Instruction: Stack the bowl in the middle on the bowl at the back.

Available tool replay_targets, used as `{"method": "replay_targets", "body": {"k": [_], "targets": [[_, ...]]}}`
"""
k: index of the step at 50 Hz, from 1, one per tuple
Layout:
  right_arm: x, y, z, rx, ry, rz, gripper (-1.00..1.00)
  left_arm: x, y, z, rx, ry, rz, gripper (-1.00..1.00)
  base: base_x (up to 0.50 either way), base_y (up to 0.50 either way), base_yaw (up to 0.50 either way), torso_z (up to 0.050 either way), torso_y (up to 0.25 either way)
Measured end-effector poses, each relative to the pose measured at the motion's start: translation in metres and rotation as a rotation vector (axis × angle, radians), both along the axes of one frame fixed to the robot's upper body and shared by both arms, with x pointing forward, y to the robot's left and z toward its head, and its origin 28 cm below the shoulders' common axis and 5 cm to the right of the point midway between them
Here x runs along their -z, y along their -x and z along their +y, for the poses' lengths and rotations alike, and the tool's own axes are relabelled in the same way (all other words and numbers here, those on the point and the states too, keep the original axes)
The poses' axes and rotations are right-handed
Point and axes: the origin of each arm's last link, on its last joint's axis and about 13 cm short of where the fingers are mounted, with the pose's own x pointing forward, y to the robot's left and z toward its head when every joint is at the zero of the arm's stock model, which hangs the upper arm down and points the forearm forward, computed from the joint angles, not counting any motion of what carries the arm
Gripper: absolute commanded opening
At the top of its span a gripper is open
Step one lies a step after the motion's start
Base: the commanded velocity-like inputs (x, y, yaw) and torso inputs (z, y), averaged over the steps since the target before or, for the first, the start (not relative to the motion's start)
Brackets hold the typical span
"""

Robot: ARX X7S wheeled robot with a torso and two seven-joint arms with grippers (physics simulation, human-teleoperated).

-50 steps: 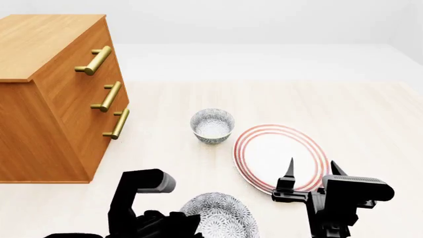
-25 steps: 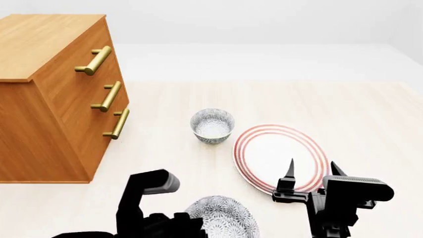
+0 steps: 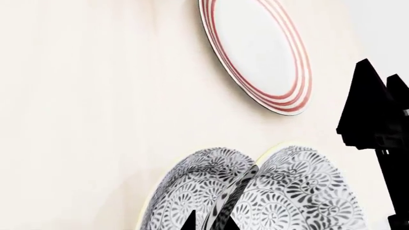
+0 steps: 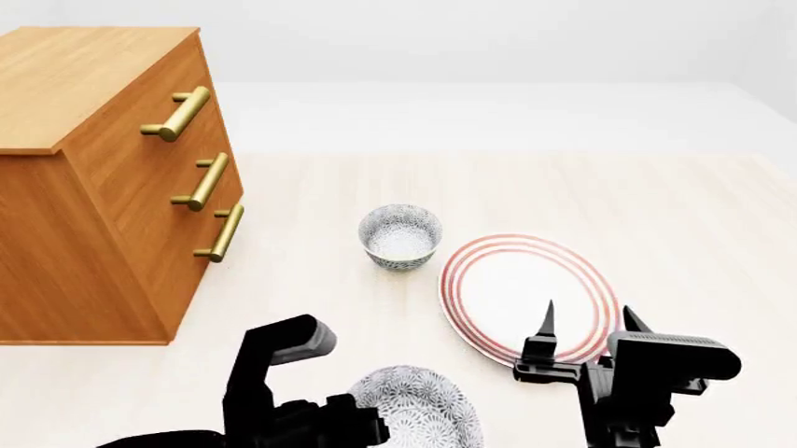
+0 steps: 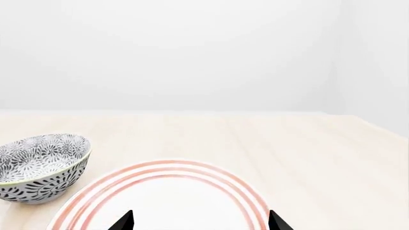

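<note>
The bowl at the back (image 4: 400, 235) stands upright on the table, grey-patterned with a pale inside; it also shows as the bowl (image 5: 41, 165) in the right wrist view. The bowl in the middle (image 4: 417, 411) sits at the near edge of the head view. My left gripper (image 3: 217, 221) is shut on its wall (image 3: 238, 191), one fingertip on each side of the rim. My right gripper (image 4: 588, 313) is open above the near edge of the plate, holding nothing.
A wide plate with red rings (image 4: 529, 297) lies right of the two bowls, also the plate (image 5: 166, 191) under my right gripper. A wooden dresser with brass handles (image 4: 112, 187) stands at the left. The table ends behind the back bowl.
My left arm has shifted a little to the right, and the middle bowl has moved slightly with it. The right arm, the back bowl and the plate have stayed put.
</note>
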Motion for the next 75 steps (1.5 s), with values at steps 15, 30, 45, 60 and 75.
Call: {"method": "replay_targets", "body": {"k": [15, 30, 45, 60, 75], "targets": [[0.001, 0.0, -0.001, 0.003, -0.003, 0.001, 1.0, 0.007, -0.003, -0.002, -0.003, -0.005, 0.031, -1.0, 0.0, 0.0, 0.0, 0.0, 0.0], [0.002, 0.0, -0.001, 0.004, -0.004, 0.001, 1.0, 0.009, -0.003, -0.004, 0.016, -0.006, 0.043, 1.0, 0.0, 0.0, 0.0, 0.0, 0.001], [0.002, 0.0, -0.001, 0.005, -0.005, 0.002, 1.0, 0.007, -0.002, -0.005, 0.035, 0.004, 0.035, 1.0, 0.0, 0.0, 0.0, 0.0, 0.0], [0.002, 0.0, -0.001, 0.005, -0.005, 0.003, 1.0, -0.003, 0.004, -0.004, 0.069, 0.015, -0.032, 1.0, 0.0, 0.0, 0.0, 0.0, 0.0], [0.002, 0.0, -0.001, 0.004, -0.005, 0.004, 1.0, -0.025, 0.014, 0.002, 0.087, 0.045, -0.185, 1.0, 0.0, 0.0, 0.0, 0.0, 0.0]]}}
